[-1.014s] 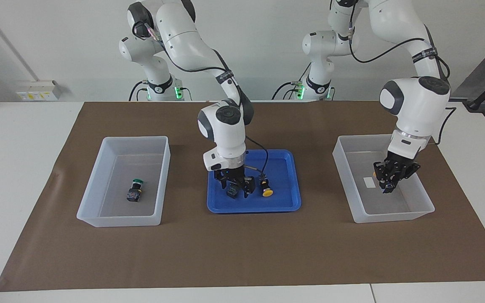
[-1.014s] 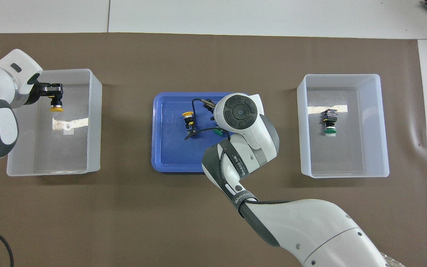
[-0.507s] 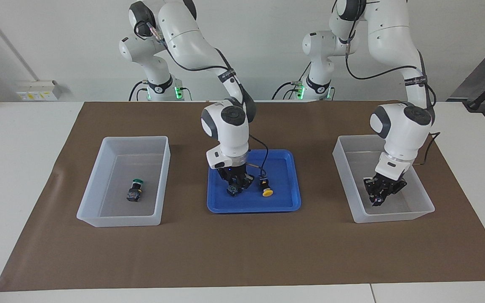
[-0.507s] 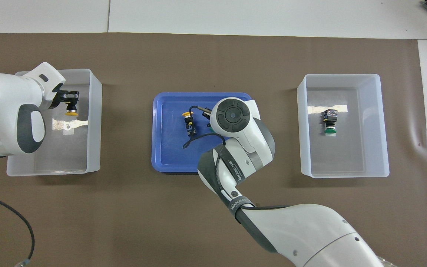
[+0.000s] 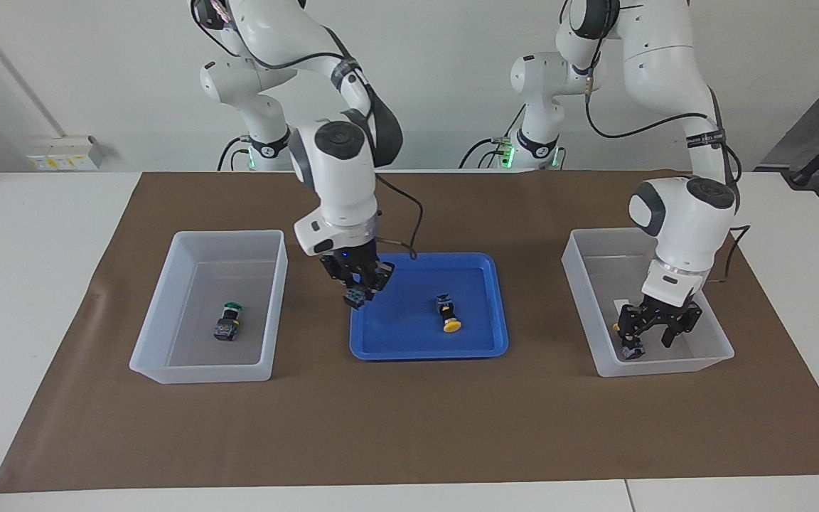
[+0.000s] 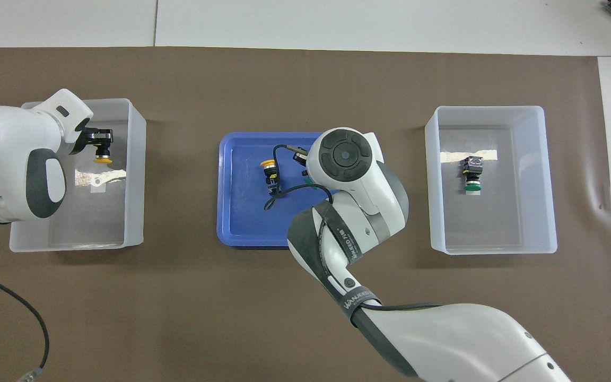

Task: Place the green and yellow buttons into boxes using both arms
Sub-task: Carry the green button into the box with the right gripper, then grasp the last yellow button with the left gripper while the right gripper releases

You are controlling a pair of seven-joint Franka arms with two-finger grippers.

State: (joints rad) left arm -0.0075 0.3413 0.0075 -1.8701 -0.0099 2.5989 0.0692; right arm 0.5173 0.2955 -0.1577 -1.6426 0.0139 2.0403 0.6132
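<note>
Facing view: both grippers were busy, one lifting a button, one letting go.

Right gripper (image 5: 360, 290) hung above the blue tray's (image 5: 484, 348) edge at the right arm's end, fingers pinched on a green-capped button (image 5: 354, 297). Left gripper (image 5: 651, 333) sat low inside the box (image 5: 665, 366) at the left arm's end, fingers spread, a yellow-capped button (image 6: 102, 156) right at its fingertips; whether it was touching the floor, I couldn't tell. A second yellow button (image 5: 448, 318) lay on the tray. Another green button (image 5: 227, 321) lay in the other box (image 5: 200, 370).
</note>
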